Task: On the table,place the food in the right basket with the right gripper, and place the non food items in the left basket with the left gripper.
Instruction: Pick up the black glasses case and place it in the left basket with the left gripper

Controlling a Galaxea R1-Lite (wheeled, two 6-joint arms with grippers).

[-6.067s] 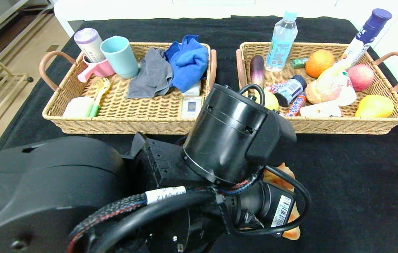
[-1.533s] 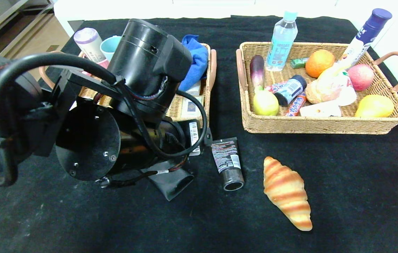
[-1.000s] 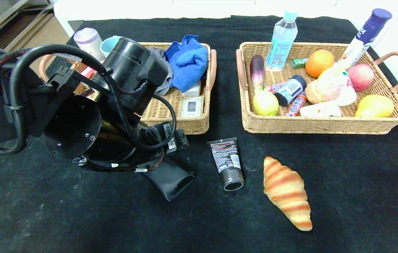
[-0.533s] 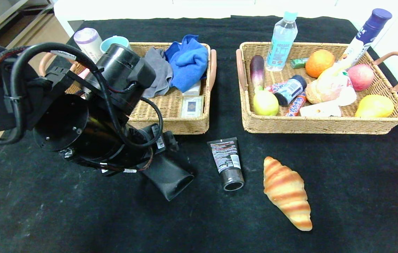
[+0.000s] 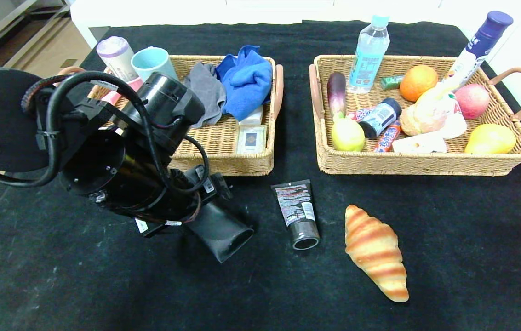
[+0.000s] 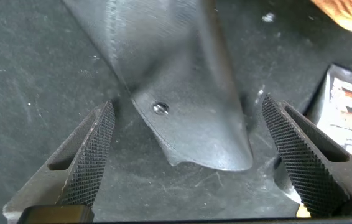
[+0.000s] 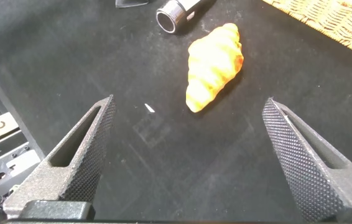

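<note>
The black glasses case [image 6: 182, 93] lies on the black table [image 5: 449, 257], its snap [image 6: 160, 108] facing up. My left gripper [image 6: 188, 162] hangs open just above the case's rounded end, one finger [image 6: 92, 155] on each side with gaps between. In the head view my left arm [image 5: 150, 151] covers the case's [image 5: 221, 234] far end. The black tube [image 5: 298, 214] lies beside it, then the striped croissant [image 5: 375, 252]. My right gripper [image 7: 188, 162] is open and empty, well short of the croissant [image 7: 214, 65]; it is out of the head view.
The left basket [image 5: 223, 166] holds cloths, cups and small boxes. The right basket [image 5: 416, 166] holds fruit, bottles and snacks. Both stand just behind the loose items. The table's front edge shows in the right wrist view, toward the robot.
My left arm has swung down and settled lower over the glasses case. The case and tube have not moved; the croissant, held in my left gripper before, now lies on the table.
</note>
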